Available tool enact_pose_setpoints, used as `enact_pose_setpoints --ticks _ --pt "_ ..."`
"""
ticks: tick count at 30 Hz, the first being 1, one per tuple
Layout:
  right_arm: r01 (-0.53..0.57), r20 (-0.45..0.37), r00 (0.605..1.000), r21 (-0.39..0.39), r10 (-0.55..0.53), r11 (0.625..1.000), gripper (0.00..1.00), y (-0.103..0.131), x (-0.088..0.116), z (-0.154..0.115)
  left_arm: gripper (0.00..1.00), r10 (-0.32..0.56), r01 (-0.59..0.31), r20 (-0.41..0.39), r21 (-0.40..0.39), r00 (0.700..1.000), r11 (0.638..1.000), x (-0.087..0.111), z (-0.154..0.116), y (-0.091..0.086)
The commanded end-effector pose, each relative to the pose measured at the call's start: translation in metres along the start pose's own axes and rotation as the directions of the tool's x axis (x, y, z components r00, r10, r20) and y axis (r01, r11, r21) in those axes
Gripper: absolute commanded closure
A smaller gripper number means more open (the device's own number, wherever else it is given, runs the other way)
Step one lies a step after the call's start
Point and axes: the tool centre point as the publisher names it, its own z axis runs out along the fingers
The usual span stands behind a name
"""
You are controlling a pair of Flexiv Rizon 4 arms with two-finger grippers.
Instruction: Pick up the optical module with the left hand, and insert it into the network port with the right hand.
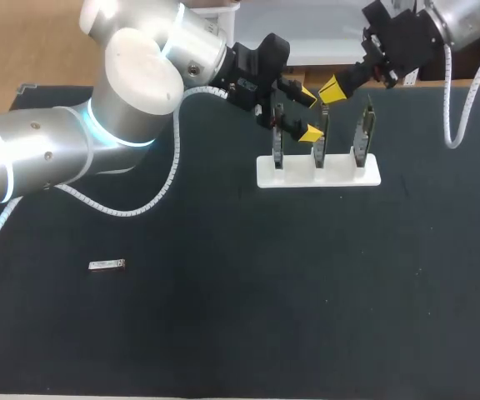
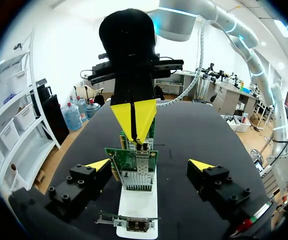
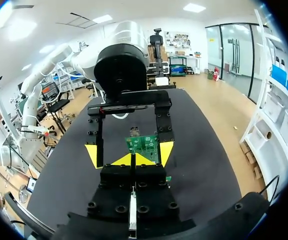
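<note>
The optical module [image 1: 107, 265], a small silver bar, lies on the dark table far to the left, away from both grippers. Three upright network cards stand in a white stand [image 1: 319, 173]. My left gripper [image 1: 309, 115] is open, its yellow tips on either side of the middle card [image 2: 136, 167] without touching it. My right gripper [image 1: 332, 90] is shut, its joined yellow tips [image 2: 133, 117] pointing down just above the cards' top edge. In the right wrist view the right gripper [image 3: 134, 161] faces the green card [image 3: 144, 145], with the left gripper's fingers [image 3: 91, 155] beyond it.
The left card [image 1: 277, 143] and right card [image 1: 363, 133] flank the middle one in the stand. A white coiled cable [image 1: 169, 179] hangs from the left arm over the table. Dark table surface [image 1: 265, 292] stretches in front of the stand.
</note>
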Motion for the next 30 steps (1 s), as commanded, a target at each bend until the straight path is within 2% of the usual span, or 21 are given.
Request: enact_pose_setpoints --ticks 1,7,14,30 --pt "0.000 -0.001 1.000 0.002 0.000 1.000 1.00 0.001 0.005 0.004 0.00 -0.002 0.002 -0.005 0.004 1.000 1.000 -0.001 0.001 0.003" --pt "0.003 -0.007 1.000 0.003 -0.003 1.000 1.00 0.002 0.006 0.005 0.00 -0.002 0.002 -0.005 0.004 1.000 1.000 -0.001 0.001 0.003" --pt "0.020 0.011 1.000 0.012 -0.020 1.000 1.00 0.002 -0.002 0.000 0.00 -0.002 0.002 -0.005 0.004 1.000 1.000 -0.001 0.001 0.003" --pt "-0.003 -0.005 1.000 0.009 0.003 1.000 1.00 0.001 0.009 0.004 0.00 -0.002 0.002 -0.005 0.004 1.000 1.000 -0.001 0.001 0.003"
